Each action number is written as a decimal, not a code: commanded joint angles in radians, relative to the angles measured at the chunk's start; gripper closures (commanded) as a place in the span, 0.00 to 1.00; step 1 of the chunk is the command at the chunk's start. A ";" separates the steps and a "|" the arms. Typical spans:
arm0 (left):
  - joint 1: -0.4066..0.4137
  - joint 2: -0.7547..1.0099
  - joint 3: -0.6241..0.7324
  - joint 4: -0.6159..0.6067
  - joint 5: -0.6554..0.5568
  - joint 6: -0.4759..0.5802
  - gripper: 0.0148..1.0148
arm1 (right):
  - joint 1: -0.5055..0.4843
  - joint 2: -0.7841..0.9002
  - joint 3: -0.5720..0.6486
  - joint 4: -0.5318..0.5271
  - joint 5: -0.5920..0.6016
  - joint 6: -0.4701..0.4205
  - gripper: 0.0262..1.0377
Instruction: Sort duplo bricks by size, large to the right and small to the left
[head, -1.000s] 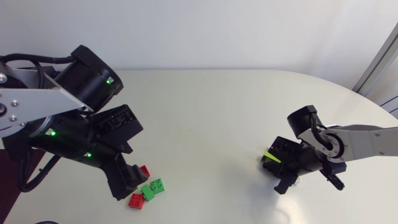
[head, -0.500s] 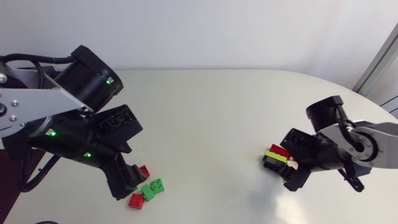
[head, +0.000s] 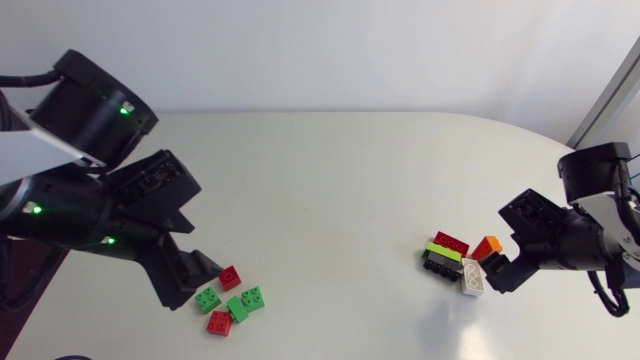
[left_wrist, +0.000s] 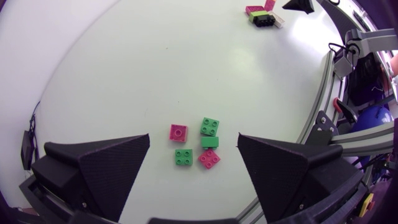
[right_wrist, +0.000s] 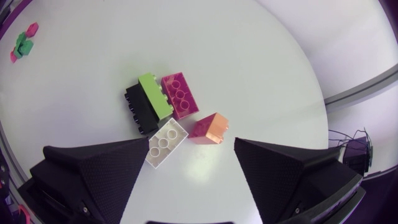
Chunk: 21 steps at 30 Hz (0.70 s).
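Several small red and green bricks (head: 232, 300) lie in a loose group at the table's front left. My left gripper (head: 188, 284) hangs just left of them, open and empty; in the left wrist view the small bricks (left_wrist: 198, 144) lie on the table between and just ahead of its fingers (left_wrist: 112, 158). At the right sits a pile of large bricks: red (head: 450, 243), lime (head: 442, 253), black (head: 441, 266), white (head: 472, 277) and orange (head: 487, 247). My right gripper (head: 508, 262) stands open just right of them. Its wrist view shows the white brick (right_wrist: 165, 143) and the orange brick (right_wrist: 210, 129) just ahead of its fingers.
The white table (head: 330, 190) is bare between the two groups. Its curved edge runs close behind the right arm. The large pile (left_wrist: 261, 14) shows far off in the left wrist view.
My right gripper has opened and drawn back to the right off the large pile, leaving the white and orange bricks showing. My left arm has shifted left, uncovering one more green brick.
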 joint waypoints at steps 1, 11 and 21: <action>0.042 -0.045 -0.048 0.008 -0.010 -0.035 0.03 | -0.003 -0.045 -0.023 -0.025 -0.003 0.070 0.04; 0.185 -0.220 -0.154 0.113 -0.084 -0.075 0.03 | 0.029 -0.232 -0.048 0.013 0.052 0.173 0.04; 0.282 -0.323 -0.214 0.162 -0.165 -0.144 0.03 | 0.043 -0.333 -0.071 0.030 0.217 0.205 0.04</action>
